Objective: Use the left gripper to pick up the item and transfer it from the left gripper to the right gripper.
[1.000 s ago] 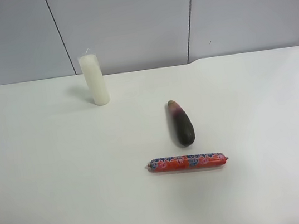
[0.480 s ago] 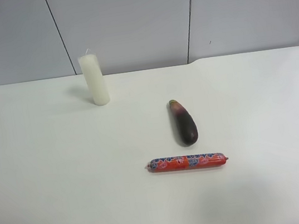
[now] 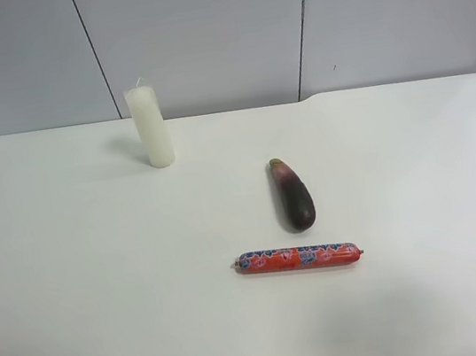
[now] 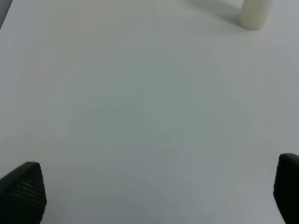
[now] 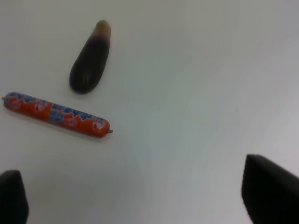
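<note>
though wide apart, both tool [image 5: 135,196] tips cropped

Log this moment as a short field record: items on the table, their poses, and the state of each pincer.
table: white table
candle: white candle, upright, near the far edge
eggplant: dark eggplant, lying flat
sausage: red-and-blue wrapped sausage, lying flat, near the eggplant, apart from it
left pincer: left pincer open, holding nothing, only the candle in its view
right pincer: right pincer open, holding nothing
</note>
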Controlling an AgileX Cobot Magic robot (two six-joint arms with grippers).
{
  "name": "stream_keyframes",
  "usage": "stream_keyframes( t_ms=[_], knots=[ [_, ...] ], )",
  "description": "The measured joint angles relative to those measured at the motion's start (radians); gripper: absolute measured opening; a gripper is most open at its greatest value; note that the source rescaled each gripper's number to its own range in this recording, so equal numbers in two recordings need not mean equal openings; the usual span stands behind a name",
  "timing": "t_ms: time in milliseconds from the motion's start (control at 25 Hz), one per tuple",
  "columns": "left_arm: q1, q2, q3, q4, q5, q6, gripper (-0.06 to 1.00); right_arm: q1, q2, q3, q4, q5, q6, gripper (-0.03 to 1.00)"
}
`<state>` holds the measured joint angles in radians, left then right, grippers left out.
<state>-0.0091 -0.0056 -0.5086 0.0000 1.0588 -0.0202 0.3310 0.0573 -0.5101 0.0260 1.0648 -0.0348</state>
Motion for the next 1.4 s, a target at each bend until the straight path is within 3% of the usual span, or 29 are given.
stream_keyframes(
  t_ms=[200, 600, 1400],
  knots=[
    [0.000, 0.000, 0.000, 0.000, 0.000, 0.000, 1.00, -0.032, -0.010, 0.000, 0.000, -0.002, 0.000, 0.96],
    [0.000, 0.000, 0.000, 0.000, 0.000, 0.000, 1.00, -0.237, -0.060, 0.001, 0.000, -0.003, 0.000, 0.96],
    [0.000, 0.000, 0.000, 0.000, 0.000, 0.000, 1.00, -0.246, -0.060, 0.001, 0.000, -0.003, 0.000, 0.96]
  ],
)
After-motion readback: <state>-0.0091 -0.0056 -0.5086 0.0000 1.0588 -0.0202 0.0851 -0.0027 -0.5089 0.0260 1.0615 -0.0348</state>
